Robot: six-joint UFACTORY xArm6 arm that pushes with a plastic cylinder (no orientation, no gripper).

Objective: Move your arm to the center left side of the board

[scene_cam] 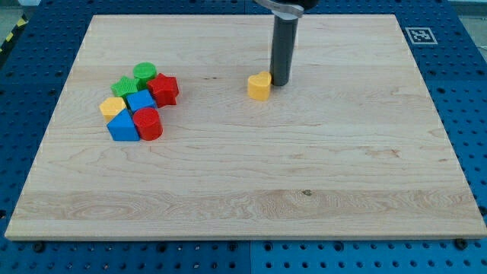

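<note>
My tip (279, 82) rests on the wooden board (304, 175) a little above its centre, just right of a yellow heart-shaped block (259, 87), touching or nearly touching it. At the centre left sits a tight cluster: a green cylinder (144, 73), a red star-like block (163, 89), a green star-like block (124, 87), a blue cube (141, 100), a yellow pentagon-like block (112, 106), a blue triangle-like block (122, 127) and a red cylinder (148, 123). My tip is well to the right of this cluster.
The board lies on a blue perforated table (30, 114). A black-and-white marker tag (419, 35) sits on the table just right of the board's top right corner.
</note>
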